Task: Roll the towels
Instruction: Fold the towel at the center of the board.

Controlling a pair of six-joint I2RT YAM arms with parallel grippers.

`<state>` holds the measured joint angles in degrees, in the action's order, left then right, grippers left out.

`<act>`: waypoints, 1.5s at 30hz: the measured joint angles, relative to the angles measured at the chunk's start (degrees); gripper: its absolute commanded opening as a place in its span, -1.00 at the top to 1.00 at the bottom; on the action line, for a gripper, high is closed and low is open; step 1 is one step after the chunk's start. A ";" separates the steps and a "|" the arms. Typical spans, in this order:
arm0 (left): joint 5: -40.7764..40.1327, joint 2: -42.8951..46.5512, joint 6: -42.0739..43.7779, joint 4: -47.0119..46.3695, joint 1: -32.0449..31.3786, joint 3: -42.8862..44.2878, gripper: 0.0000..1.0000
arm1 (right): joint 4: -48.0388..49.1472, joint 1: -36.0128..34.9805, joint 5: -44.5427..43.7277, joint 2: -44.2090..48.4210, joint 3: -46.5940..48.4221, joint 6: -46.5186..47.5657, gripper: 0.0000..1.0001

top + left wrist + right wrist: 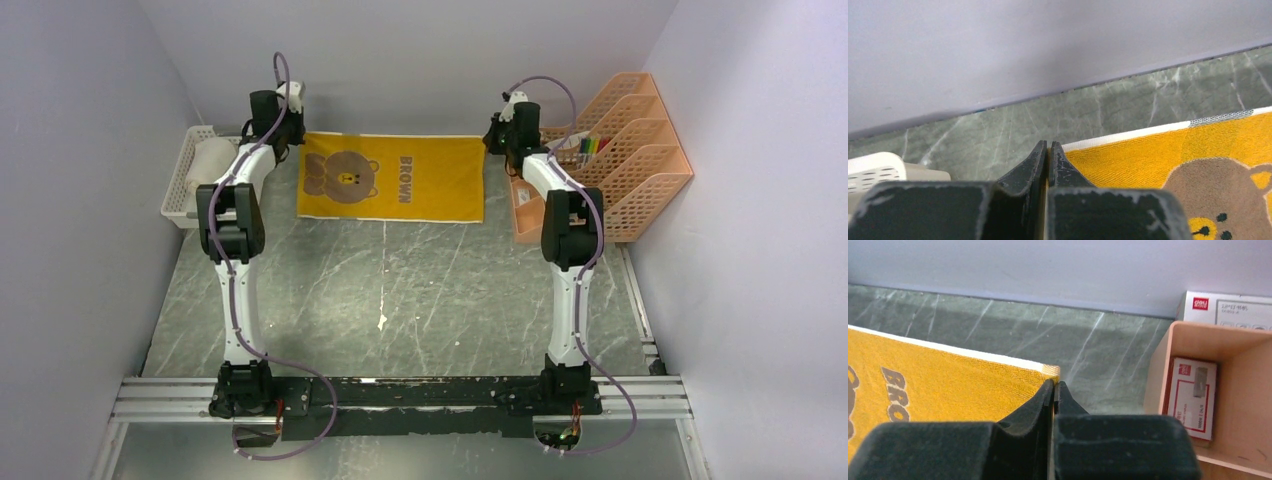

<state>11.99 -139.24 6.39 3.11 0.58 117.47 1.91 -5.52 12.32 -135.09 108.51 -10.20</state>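
Left pincer (1048, 147) and right pincer (1054, 386) both clenched at the far corners of the yellow towel (430, 180), I reckon to start the roll; cloth's pinched.

Bare tabletop (400, 310) spans centre frame, open to pass. Basket (172, 205) blocks the upper left, file rack (650, 170) the upper right; towel (440, 185) is upper centre, far edge lifted.

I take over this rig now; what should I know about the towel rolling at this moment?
Both shut: left gripper at the far left corner of the yellow towel, right gripper at its far right corner. Both pinch cloth.
That towel is unrolled, print up, far edge lifted. The cream towel sits in the white basket, seemingly rolled.
Left to do: roll the yellow towel.
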 measured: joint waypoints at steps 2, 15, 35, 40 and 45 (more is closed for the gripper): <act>0.48 0.81 0.13 -1.49 0.02 -0.85 0.76 | 0.46 0.00 0.02 0.39 0.02 0.39 1.00; 2.10 14.60 1.55 -27.39 0.13 -31.28 0.75 | 7.34 0.07 1.68 10.19 -14.29 3.21 1.00; 0.85 25.11 -1.05 -66.25 0.24 -66.07 0.74 | 11.41 -6.27 -1.20 22.64 -38.45 7.23 1.00; 1.60 27.21 -1.60 -67.73 0.22 -69.51 0.72 | 9.42 -6.93 -4.35 22.67 -40.89 7.17 1.00; 3.08 27.61 -3.10 -68.00 0.22 -72.72 0.76 | 7.85 -6.91 -7.10 22.80 -41.59 6.03 1.00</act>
<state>15.07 -111.63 3.29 -64.88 0.80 44.75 9.76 -12.43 5.21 -112.29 66.92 -4.16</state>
